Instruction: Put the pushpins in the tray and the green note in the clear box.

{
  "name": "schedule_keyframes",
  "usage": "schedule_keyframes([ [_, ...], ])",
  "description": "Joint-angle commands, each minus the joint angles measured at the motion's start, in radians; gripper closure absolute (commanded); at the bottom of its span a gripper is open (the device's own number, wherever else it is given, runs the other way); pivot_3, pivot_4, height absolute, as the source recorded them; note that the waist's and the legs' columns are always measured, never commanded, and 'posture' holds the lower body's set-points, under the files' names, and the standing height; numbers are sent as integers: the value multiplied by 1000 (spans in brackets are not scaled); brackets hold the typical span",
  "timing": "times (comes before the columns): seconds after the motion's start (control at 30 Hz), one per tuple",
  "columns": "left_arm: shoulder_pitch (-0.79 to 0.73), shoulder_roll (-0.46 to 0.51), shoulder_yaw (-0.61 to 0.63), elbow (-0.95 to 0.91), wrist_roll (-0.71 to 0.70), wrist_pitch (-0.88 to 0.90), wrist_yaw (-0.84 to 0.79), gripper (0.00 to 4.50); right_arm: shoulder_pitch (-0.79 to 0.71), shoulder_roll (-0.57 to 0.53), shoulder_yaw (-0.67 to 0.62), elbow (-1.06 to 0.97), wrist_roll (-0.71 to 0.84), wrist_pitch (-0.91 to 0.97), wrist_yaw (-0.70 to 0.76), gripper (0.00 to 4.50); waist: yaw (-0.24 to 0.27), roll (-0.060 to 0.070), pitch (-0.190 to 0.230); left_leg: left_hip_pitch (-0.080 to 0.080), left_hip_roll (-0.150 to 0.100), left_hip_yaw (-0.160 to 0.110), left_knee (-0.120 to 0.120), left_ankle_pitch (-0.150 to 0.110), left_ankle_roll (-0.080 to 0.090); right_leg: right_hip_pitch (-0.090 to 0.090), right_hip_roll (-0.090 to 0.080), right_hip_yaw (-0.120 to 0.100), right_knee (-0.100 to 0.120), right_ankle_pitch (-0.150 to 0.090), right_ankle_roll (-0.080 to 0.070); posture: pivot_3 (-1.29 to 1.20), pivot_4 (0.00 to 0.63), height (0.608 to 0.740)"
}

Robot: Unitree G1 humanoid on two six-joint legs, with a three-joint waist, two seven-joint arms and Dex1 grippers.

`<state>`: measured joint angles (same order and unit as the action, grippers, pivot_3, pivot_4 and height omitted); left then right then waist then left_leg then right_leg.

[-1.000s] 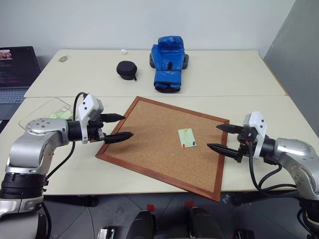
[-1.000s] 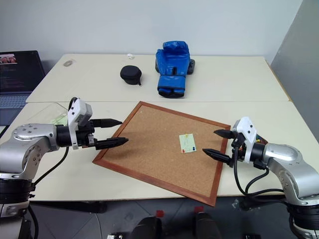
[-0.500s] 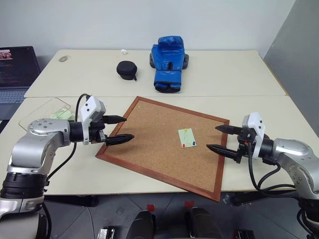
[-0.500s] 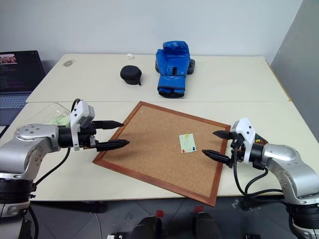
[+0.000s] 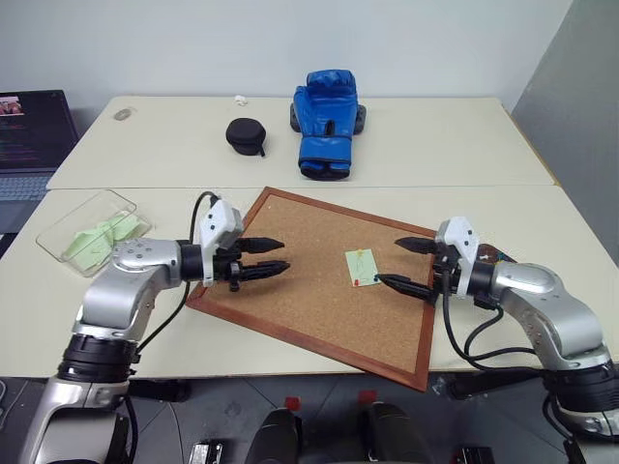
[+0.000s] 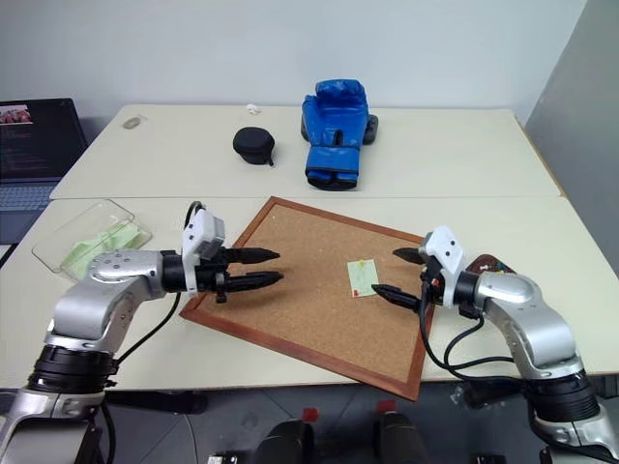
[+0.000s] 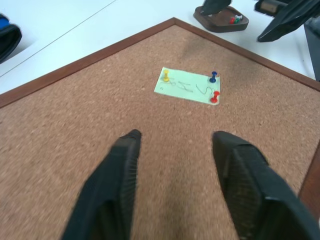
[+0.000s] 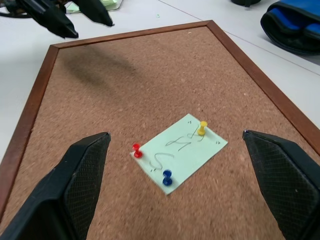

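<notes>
The green note point(image 5: 361, 267) lies on a cork board point(image 5: 290, 309), held down by a yellow pushpin point(image 8: 202, 128), a red pushpin point(image 8: 136, 149) and a blue pushpin point(image 8: 167, 176). My right gripper point(image 5: 387, 260) hovers just right of the note, open wide, nothing between its fingers. My left gripper point(image 5: 284, 253) hangs over the board's left part, pointing at the note, its fingers a small gap apart and empty. The dark tray point(image 6: 486, 264) sits past the board's right edge, behind my right wrist. The clear box point(image 5: 92, 227) stands at the far left with pale green sheets inside.
A blue boxing glove point(image 5: 327, 121) and a black round zip case point(image 5: 246, 134) lie on the far table. A laptop point(image 5: 29, 135) stands at the far left. The tray point(image 7: 220, 20) holds a few small pins.
Both arms have swung inward over the cork board, toward the note. The left gripper's fingers have come closer together. The right gripper stays wide.
</notes>
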<state>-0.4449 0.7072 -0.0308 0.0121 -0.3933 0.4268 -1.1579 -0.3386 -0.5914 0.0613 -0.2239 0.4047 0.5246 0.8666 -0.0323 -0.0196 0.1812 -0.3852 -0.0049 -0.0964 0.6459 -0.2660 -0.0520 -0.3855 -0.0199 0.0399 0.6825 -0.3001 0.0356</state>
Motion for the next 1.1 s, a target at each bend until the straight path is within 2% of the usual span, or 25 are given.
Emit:
schedule_keyframes([
  [0.03,-30,-27,-7,12,23,-44,23,2989,-37,28,16,16,-25,-35,-17,0,0,0,0,0,0,0,0,0,0,0,0,0,0,0,0,0,150,740],
  [0.13,-39,-43,-11,25,32,-55,29,3415,-52,48,30,37,-45,-45,-27,0,0,0,0,0,0,0,0,0,0,0,0,0,0,0,0,0,150,740],
  [0.17,-39,-46,-12,26,33,-56,28,3719,-57,54,32,44,-50,-48,-30,0,0,0,0,0,0,0,0,0,0,0,0,0,0,0,0,0,150,740],
  [0.3,-30,-60,-27,20,36,-60,28,4407,-80,81,47,73,-69,-59,-42,0,0,0,0,0,0,-1,0,0,0,0,0,0,0,0,0,0,150,740],
  [0.33,-28,-63,-30,20,38,-62,28,4466,-84,87,49,78,-73,-60,-43,0,0,0,0,0,0,-1,0,0,0,0,0,0,0,0,0,0,150,740],
  [0.77,13,-115,-152,141,165,-135,36,4466,-208,223,133,315,-182,-151,-75,0,-2,0,0,1,-1,-1,0,0,0,-1,0,1,3,0,0,0,150,740],
  [1.1,43,-123,-157,136,181,-142,40,4466,-236,233,132,443,-226,-215,-60,0,-2,0,-1,2,-1,-1,0,0,0,-1,-1,1,5,0,0,0,150,740],
])
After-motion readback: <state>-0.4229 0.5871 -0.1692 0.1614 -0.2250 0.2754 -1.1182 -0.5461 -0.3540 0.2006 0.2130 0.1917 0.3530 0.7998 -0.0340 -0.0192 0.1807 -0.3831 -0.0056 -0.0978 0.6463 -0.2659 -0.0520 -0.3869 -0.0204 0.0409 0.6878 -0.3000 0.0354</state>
